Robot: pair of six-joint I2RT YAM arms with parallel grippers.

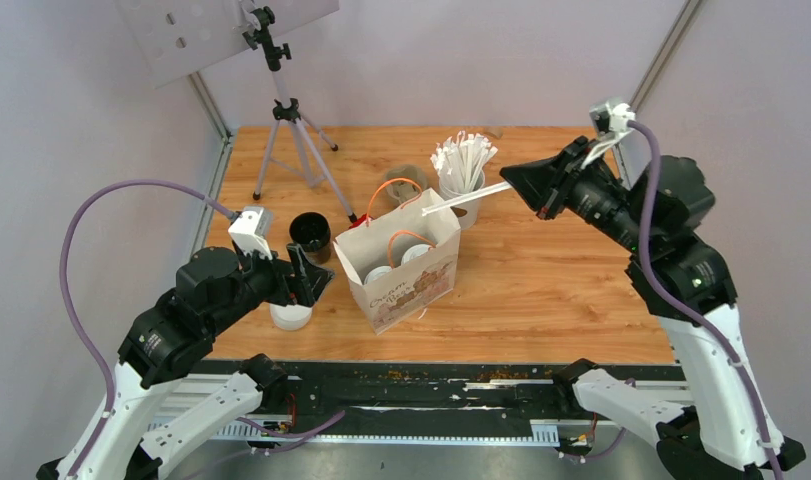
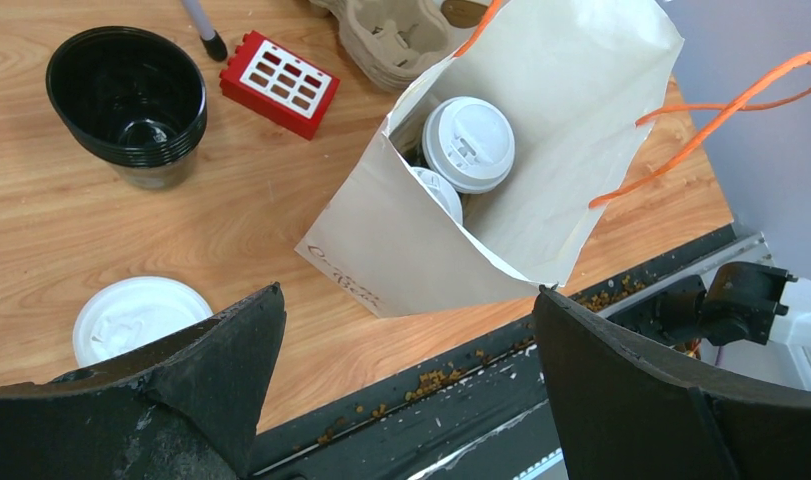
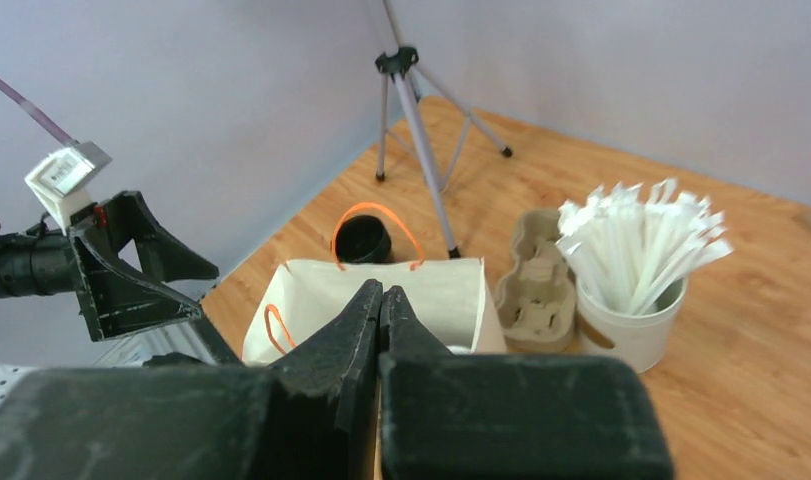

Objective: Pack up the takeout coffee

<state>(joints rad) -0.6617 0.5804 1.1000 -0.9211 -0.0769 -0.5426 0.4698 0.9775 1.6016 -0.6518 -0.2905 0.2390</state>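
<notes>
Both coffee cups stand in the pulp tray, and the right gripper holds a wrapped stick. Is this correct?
One thing is wrong. The cups stand inside the bag, not in the tray; the left wrist view shows them there. The right gripper does hold a wrapped stick.

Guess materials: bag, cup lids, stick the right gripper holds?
Bag: matte cream paper, creased folds. Cup lids: probably plastic, smooth moulded white. Stick in right gripper: white paper wrapper, seemingly; core hidden.
</notes>
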